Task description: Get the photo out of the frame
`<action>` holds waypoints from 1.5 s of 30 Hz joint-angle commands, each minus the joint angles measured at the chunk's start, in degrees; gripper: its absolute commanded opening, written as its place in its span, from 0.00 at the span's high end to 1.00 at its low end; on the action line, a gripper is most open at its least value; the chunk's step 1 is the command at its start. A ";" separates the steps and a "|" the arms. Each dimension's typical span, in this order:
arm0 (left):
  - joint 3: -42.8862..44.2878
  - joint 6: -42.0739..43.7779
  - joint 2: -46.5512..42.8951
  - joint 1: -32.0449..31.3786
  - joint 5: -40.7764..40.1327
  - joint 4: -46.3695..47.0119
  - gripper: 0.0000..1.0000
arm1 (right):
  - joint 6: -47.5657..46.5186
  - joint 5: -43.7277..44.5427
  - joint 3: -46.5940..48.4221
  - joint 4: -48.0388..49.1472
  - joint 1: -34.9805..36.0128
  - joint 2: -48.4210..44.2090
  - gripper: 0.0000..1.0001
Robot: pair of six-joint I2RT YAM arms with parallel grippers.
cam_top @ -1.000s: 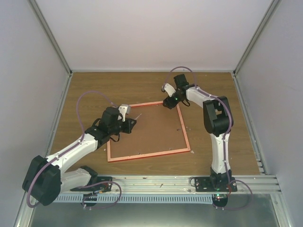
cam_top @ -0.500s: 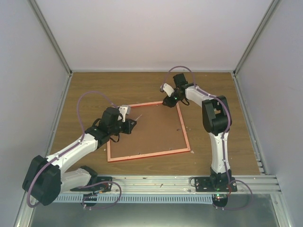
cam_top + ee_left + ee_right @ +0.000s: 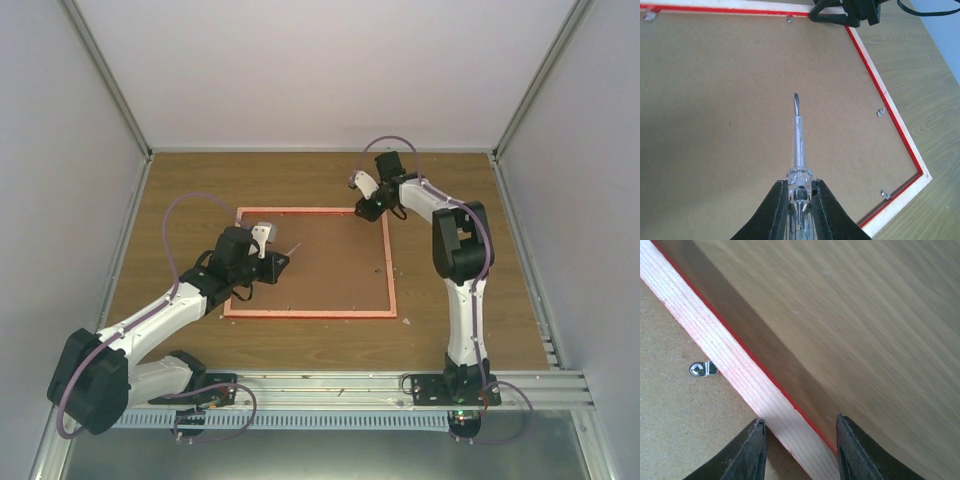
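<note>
The red frame (image 3: 310,314) lies face down on the wooden table with its brown board back (image 3: 320,265) up. The photo is hidden under the board. My left gripper (image 3: 270,262) is over the frame's left part, shut on a clear-handled screwdriver (image 3: 799,150) whose flat tip points across the board. It also shows in the left wrist view (image 3: 800,189). My right gripper (image 3: 368,211) is at the frame's far right corner. In the right wrist view (image 3: 801,432) its jaws are apart and straddle the frame's rail (image 3: 740,370).
Small metal clips hold the board along the rails (image 3: 702,369) (image 3: 881,112) (image 3: 884,194). The right gripper's black body shows at the far rail in the left wrist view (image 3: 842,12). Grey walls close in the table on three sides.
The frame has turned on the table, from skewed to square with the table edges. My right gripper moved back and right with its far right corner. The left arm stayed still.
</note>
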 commanded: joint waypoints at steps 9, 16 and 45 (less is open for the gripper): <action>0.06 -0.82 0.30 0.42 1.91 3.55 1.00 | 14.95 12.38 -7.17 -7.60 -5.07 1.37 0.62; -0.16 -1.09 0.64 0.39 3.82 4.57 1.00 | 22.87 12.43 -16.26 -4.86 -4.92 -4.19 0.73; -0.24 -0.38 5.66 -4.97 9.74 7.23 1.00 | 48.05 6.85 -54.27 8.32 12.58 -39.54 0.69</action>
